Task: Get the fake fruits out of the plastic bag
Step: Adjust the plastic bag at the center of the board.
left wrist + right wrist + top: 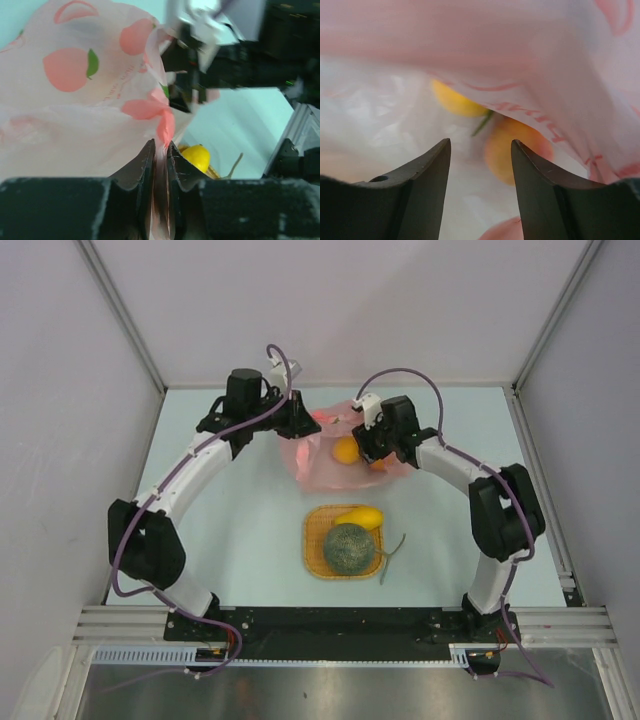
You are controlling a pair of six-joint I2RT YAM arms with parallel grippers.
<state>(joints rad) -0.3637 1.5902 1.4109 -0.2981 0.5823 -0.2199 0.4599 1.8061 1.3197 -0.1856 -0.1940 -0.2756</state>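
Bag (310, 470): pink, translucent, peach-printed, far centre; two orange fruits (345, 449) inside. One melon (350, 548), one mango (362, 517) in basket (313, 540), nearer. Left gripper (160, 150) pinches bag edge; right gripper (480, 144) half-wide inside bag.

Inside the plastic bag (560, 75) the small fruits (499, 150) show blurred — half veiled, outlines soft.
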